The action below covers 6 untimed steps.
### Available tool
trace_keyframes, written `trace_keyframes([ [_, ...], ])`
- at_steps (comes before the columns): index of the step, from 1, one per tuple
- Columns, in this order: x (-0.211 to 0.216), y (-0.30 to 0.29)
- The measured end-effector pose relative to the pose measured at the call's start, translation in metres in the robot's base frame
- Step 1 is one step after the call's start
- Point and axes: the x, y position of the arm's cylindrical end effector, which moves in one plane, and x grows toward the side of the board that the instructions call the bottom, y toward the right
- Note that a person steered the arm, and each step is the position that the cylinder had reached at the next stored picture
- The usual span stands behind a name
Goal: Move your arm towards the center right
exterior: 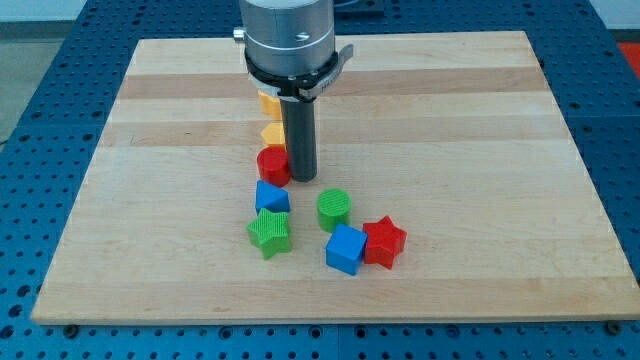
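My tip [303,178] rests on the wooden board [480,150], just to the view's right of a red cylinder [272,166], touching or nearly touching it. Above the red cylinder is a yellow block [272,135], and another yellow or orange block [268,101] is partly hidden behind the arm's body. Below the tip lie a blue block [271,197], a green star [270,233], a green cylinder [334,209], a blue cube [346,249] and a red star [384,242].
The board sits on a blue perforated table [40,90]. The arm's grey cylindrical body [288,40] hangs over the board's upper middle.
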Motion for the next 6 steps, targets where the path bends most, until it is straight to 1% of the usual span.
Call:
trace_keyframes([
  [1, 0.000, 0.001],
  [2, -0.002, 0.047],
  [6, -0.018, 0.197],
])
